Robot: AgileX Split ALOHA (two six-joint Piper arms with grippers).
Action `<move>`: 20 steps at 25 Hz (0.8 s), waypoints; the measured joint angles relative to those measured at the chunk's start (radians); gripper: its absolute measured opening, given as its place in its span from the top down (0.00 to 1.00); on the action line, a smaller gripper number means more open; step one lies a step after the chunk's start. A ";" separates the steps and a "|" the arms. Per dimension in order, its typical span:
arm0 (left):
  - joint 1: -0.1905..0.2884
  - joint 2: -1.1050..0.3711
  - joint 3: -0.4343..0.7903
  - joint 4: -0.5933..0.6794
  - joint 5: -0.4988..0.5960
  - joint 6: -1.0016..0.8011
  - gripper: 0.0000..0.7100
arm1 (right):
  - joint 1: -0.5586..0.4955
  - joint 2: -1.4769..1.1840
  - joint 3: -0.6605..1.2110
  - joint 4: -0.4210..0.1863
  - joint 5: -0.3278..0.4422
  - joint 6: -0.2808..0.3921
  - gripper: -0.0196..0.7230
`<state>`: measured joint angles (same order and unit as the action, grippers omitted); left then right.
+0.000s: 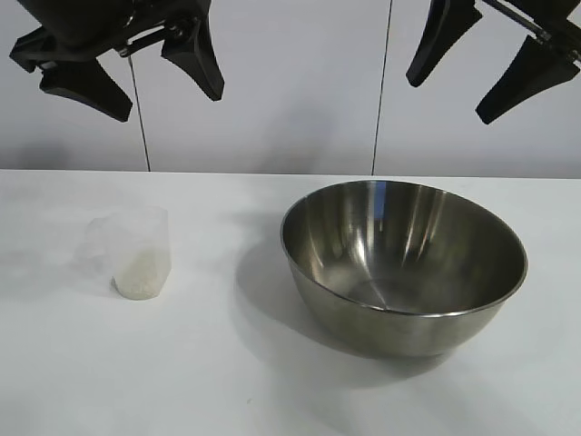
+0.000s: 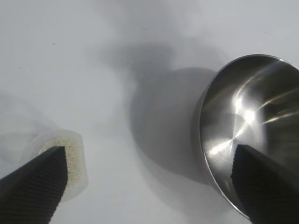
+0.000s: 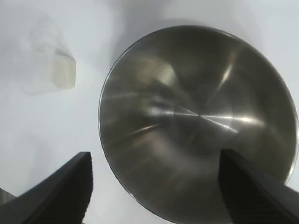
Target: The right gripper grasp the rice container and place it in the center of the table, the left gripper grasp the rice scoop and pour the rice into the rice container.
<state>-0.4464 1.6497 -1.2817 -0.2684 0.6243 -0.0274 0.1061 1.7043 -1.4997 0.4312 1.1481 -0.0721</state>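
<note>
Hanging above: left gripper (image 1: 127,77) high over the table's left part, its two broad black fingers spread wide, nothing between them.
Right gripper (image 1: 483,71): high over the right part, above the far side of the bowl; tapered fingers apart, nothing held, a thin metal rod at its upper edge.
Rice scoop (image 1: 136,250): small clear plastic measuring cup standing upright on the table below the left gripper, mouth up, long axis vertical, walls tapering slightly toward the base.
Rice (image 1: 141,275): white grains filling the lower part of the scoop.
Rice container (image 1: 404,263): large shiny stainless-steel mixing bowl sitting upright, mouth up, on the right of the centre, well apart from the scoop; inside shows only reflections.
Table (image 1: 227,381): plain white matte top; bare surface between scoop and bowl, with the bowl's shadow falling toward the scoop.
Backdrop: white wall panels (image 1: 272,91) behind the table, with two thin vertical seams.
In the way: nothing stands between either gripper and the item below it.
Writing: cannot tell; no readable marks on scoop or bowl.
</note>
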 joint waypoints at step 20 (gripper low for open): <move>0.000 0.000 0.000 0.000 0.000 0.000 0.03 | 0.000 -0.001 0.030 -0.341 0.067 0.016 0.28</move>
<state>-0.4464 1.6497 -1.2817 -0.2684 0.6243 -0.0274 0.1061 1.7032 -1.4701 0.0906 1.2155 -0.0557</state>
